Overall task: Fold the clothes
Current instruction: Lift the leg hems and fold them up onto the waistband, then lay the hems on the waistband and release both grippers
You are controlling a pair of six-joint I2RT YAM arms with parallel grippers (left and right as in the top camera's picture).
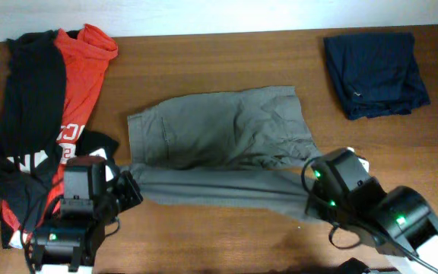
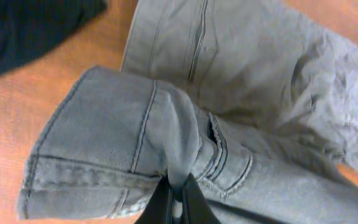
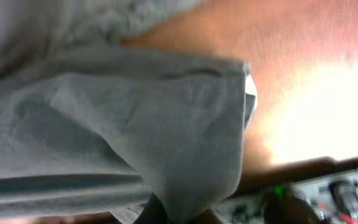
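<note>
Where they're pinched, olive cotton shorts (image 1: 219, 133) crease softly.

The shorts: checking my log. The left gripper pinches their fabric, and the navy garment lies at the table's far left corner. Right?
Not quite. The left gripper does pinch the shorts, but the navy garment lies at the far right corner; the overhead view shows it.

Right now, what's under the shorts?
Bare wood of the table shows all around the shorts. The left gripper and right gripper pinch the near edge at its two ends. Whatever lies beneath the cloth is covered and cannot be seen.
</note>
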